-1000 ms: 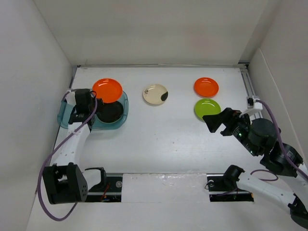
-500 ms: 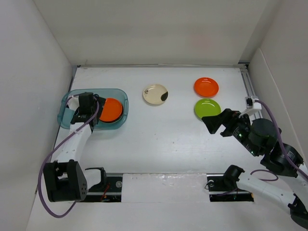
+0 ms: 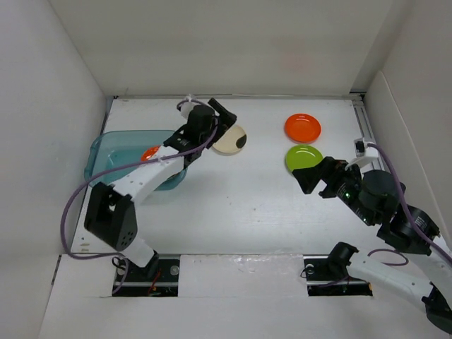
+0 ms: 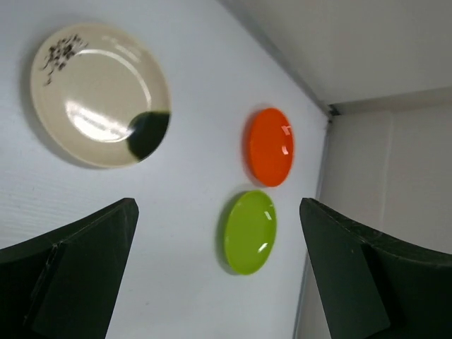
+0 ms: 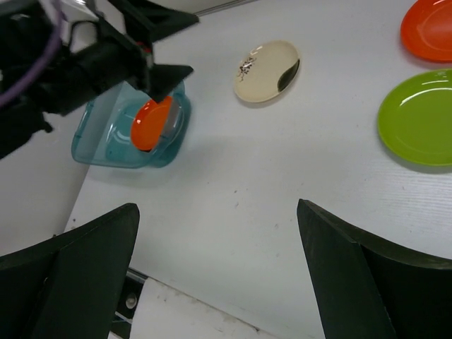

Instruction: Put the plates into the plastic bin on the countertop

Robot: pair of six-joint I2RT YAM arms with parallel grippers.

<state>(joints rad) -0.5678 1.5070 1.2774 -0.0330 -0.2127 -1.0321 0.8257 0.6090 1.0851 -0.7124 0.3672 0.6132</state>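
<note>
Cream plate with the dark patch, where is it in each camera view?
Top external: the cream plate sits upper centre, left of the lime green plate.
Left wrist: cream plate upper left, lime green plate lower centre.
Right wrist: cream plate top centre, lime green plate at right edge.
Shared landmark: the lime green plate.

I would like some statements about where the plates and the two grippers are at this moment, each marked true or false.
1. One orange plate lies inside the plastic bin. True.
2. The left gripper grips the cream plate. False: it is open and empty; the plate lies on the countertop.
3. The lime green plate is in the bin. False: it lies on the countertop, near the right gripper.
4. The right gripper is open. True.
</note>
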